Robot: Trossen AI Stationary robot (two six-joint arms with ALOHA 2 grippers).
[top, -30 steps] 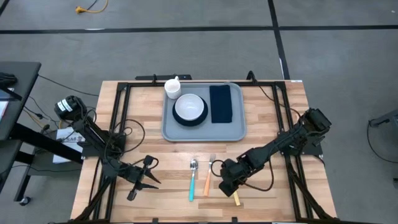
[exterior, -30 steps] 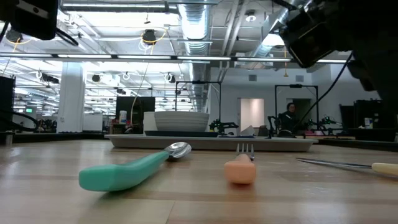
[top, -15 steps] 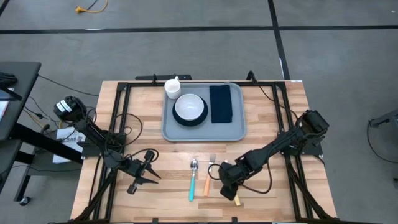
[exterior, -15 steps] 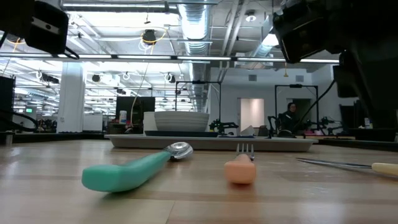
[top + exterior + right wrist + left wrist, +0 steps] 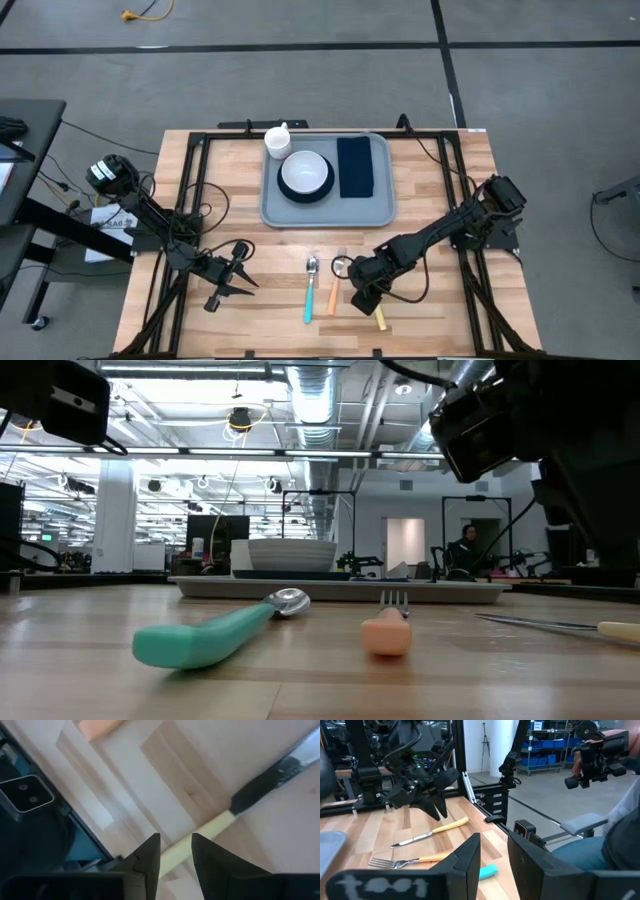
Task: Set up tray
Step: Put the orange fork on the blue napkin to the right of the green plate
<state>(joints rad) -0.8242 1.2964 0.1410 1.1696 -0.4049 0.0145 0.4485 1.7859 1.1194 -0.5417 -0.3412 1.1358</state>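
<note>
The grey-blue tray lies at the table's far middle. On it rest a white bowl and a dark napkin. A white cup stands at its far left corner. Near the table's front lie a teal-handled spoon, an orange-handled fork and a yellow-handled knife. My right gripper hovers open just over the knife's handle, beside the fork, touching nothing. My left gripper waits open, left of the spoon.
Black frame rails run along the table's left and right sides, and cables trail by the right arm. Bare wood lies between the tray and the cutlery. In the left wrist view a person shows beyond the table.
My right gripper has turned a little, nearly in place. My left gripper has moved slightly toward the far edge and then kept still. The cutlery and tray have stayed in place.
</note>
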